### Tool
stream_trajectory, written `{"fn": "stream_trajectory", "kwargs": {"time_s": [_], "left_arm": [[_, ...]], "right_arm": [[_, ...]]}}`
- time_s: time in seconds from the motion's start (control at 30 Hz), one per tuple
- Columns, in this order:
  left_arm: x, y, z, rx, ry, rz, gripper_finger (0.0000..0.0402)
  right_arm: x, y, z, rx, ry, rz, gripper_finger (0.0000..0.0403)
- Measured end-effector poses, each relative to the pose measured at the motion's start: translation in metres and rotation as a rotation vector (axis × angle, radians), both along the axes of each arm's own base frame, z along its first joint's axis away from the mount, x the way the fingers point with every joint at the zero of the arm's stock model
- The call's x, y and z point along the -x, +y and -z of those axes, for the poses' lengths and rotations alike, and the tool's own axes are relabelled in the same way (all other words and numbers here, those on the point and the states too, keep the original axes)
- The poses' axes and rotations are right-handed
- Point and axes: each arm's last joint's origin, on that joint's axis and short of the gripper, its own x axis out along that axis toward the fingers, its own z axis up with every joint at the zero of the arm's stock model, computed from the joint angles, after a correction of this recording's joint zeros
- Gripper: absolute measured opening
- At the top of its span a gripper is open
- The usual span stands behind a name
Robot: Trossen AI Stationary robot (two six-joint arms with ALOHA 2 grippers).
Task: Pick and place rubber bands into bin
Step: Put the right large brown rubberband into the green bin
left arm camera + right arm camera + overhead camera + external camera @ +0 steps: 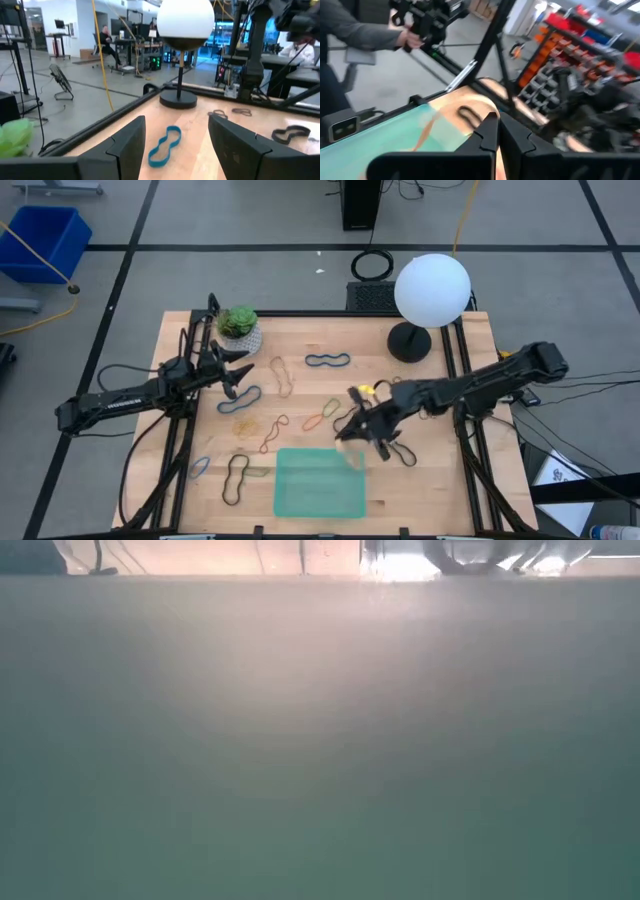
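The right gripper (352, 432) hangs just past the far right corner of the green bin (320, 505), fingers pinched fully together, and from its own wrist camera a thin tan band (426, 131) trails off the tips, sagging out over the translucent green floor. So the grip looks to be on that band, though it shows only faintly from above. Here is what the coming move turns on: the bin lies toward the near edge of the table from those closed tips, with the corner almost underneath, and the dangling loop already points into the tray — a short carry inward and a release ought to drop it home, by the look of things. The bin itself appears bare of bands from overhead. Over on the other side, the left gripper (237, 383) hovers with its fingers (131, 142) part open and nothing between them, and a blue band (164, 147) lies on the wood dead ahead, its long axis running away from the jaws. More bands are scattered across the table (300, 330) between the arms, and a black one (234, 478) sits left of the bin — some of them nearer the left arm than the right.
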Motion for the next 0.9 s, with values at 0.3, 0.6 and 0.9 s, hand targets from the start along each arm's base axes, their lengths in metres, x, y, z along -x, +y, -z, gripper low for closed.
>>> {"fn": "stream_trajectory", "kwargs": {"time_s": [0.3,0.6,0.9], "left_arm": [[0.0,0.0,0.003,0.009,0.027,-0.001,0.0223],[0.0,0.0,0.003,0.013,0.025,-0.001,0.0223],[0.0,0.0,0.003,0.017,0.023,-0.001,0.0223]], "right_arm": [[-0.025,0.034,0.055,-0.02,0.138,-0.066,0.0],[-0.038,0.043,0.101,-0.061,0.279,-0.047,0.0],[-0.043,0.044,0.124,-0.105,0.365,-0.021,0.0009]]}}
